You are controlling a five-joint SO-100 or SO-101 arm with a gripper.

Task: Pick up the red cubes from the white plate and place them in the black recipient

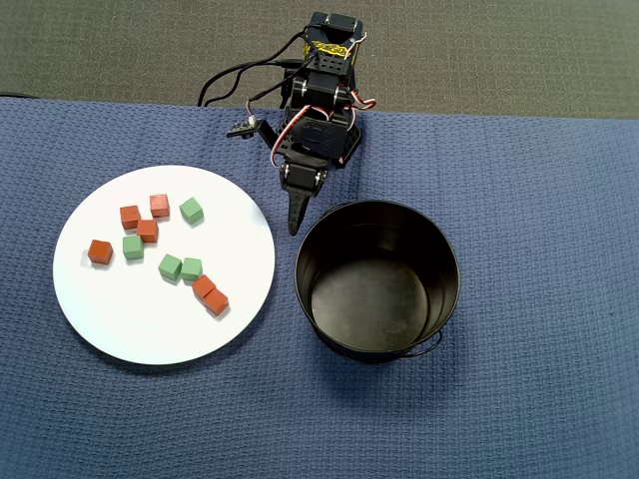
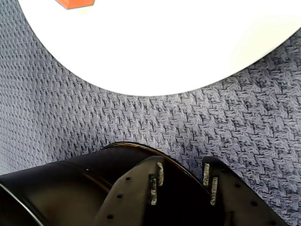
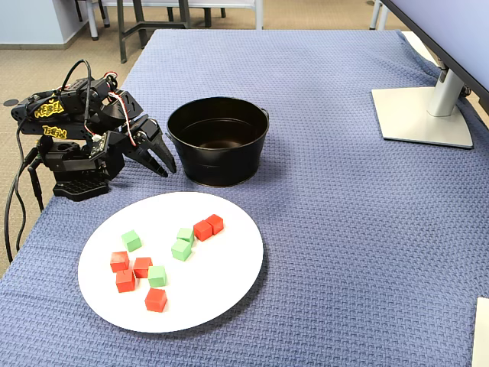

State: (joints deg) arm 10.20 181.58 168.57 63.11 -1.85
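Several red cubes lie on the white plate (image 1: 120, 319) (image 3: 221, 283), among them a touching pair (image 1: 210, 294) (image 3: 208, 226) nearest the black recipient and a loose cluster (image 1: 146, 220) (image 3: 130, 271) on the far side. The wrist view catches one red cube (image 2: 75, 3) at its top edge, on the plate (image 2: 164, 47). The black recipient (image 1: 369, 299) (image 3: 218, 160) (image 2: 70, 183) stands empty beside the plate. My gripper (image 1: 295, 225) (image 2: 182, 169) (image 3: 164, 168) hangs low between plate and recipient. Its jaws are slightly open and hold nothing.
Green cubes (image 1: 181, 267) (image 3: 182, 243) are mixed among the red ones. The arm's base (image 3: 69, 183) and cables sit at the cloth's edge. A monitor stand (image 3: 424, 111) stands far across the blue cloth (image 1: 519, 399).
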